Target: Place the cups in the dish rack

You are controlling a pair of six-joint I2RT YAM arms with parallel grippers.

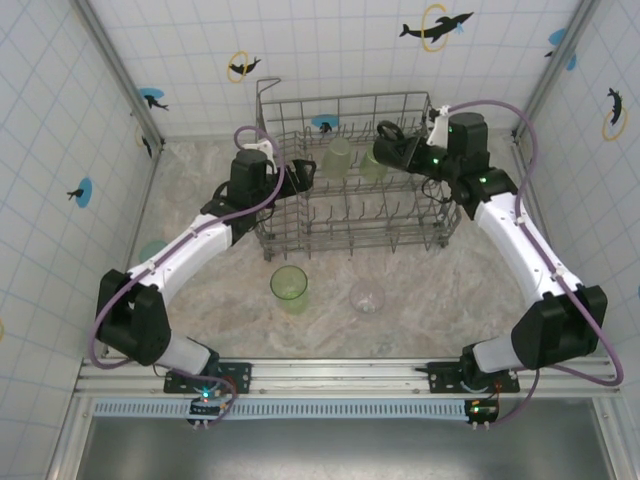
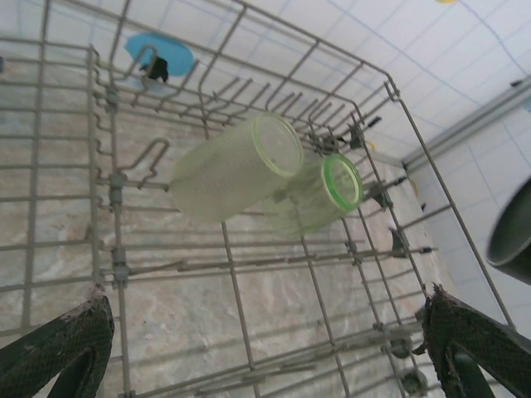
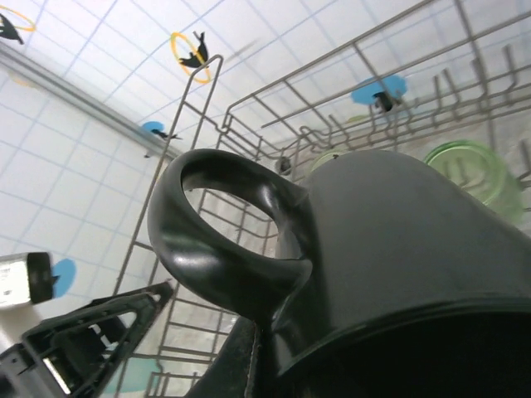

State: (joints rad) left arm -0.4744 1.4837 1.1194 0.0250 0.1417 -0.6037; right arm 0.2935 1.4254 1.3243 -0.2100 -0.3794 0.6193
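Right gripper: the right gripper (image 1: 405, 150) was clamped on a dark glossy mug with a loop handle (image 3: 398, 249), held above the far right part of the rack.
Left gripper: the left gripper (image 1: 298, 176) had its fingers (image 2: 58, 348) spread wide with nothing between them, inside the rack's left end.
Rack: the large grey wire dish rack (image 1: 350, 225) stood towards the back of the mottled table (image 1: 450, 290).
Already loaded: a pale frosted green tumbler (image 2: 236, 170) and a translucent green-rimmed tumbler (image 2: 319, 195) stood upside down, slightly apart, among the far tines.
Waiting: an upright translucent green tumbler (image 1: 289, 287) and a clear colourless tumbler (image 1: 367, 296) stood on the table just in front of the rack. A teal cup (image 1: 152, 250) sat partly hidden behind the left arm.
Mug handling: probably rigid, the heaviest of the set, and smooth enough to slip. Its handle (image 3: 224, 240) jutted free. Where exactly the fingers gripped was hidden by the mug's body.
Tumbler handling: likely light, stiff and easily tipped or rolled. Pinching the rim wall, one finger inside and one outside, looked the surest hold.
Risk: the handle could snag a wire on the way down.
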